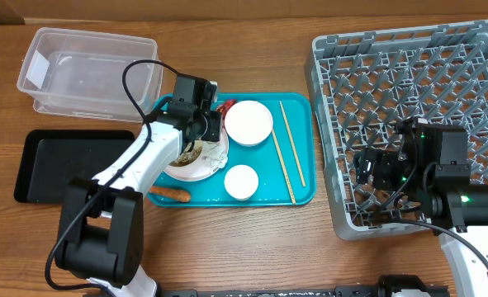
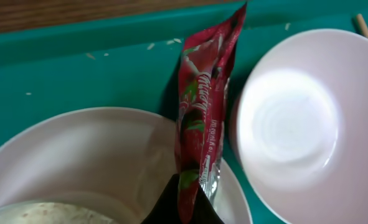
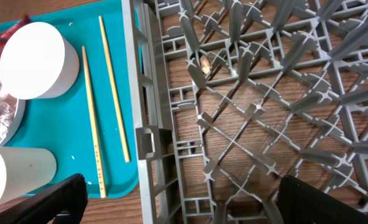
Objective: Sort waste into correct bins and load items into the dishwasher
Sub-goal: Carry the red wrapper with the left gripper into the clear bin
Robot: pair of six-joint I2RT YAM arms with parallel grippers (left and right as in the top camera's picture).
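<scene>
My left gripper (image 1: pixel 215 120) is shut on the red snack wrapper (image 2: pixel 199 118), which stands up between the white plate (image 2: pixel 96 155) and a white bowl (image 2: pixel 296 124). The plate (image 1: pixel 196 161) holds rice and beige scraps (image 2: pixel 47 214) and lies partly under my left arm. A small white cup (image 1: pixel 240 181) and two wooden chopsticks (image 1: pixel 289 148) lie on the teal tray (image 1: pixel 303 186). An orange carrot piece (image 1: pixel 171 194) lies at the tray's front left. My right gripper (image 1: pixel 371 169) is open and empty over the left edge of the grey dish rack (image 1: pixel 409 107).
The clear plastic tub (image 1: pixel 87 70) stands at the back left. The shallow black tray (image 1: pixel 62 161) lies in front of it. In the right wrist view the rack's wall (image 3: pixel 147 143) separates the teal tray (image 3: pixel 112 180), the bowl (image 3: pixel 33 59) and the chopsticks (image 3: pixel 106 93) from the pegs.
</scene>
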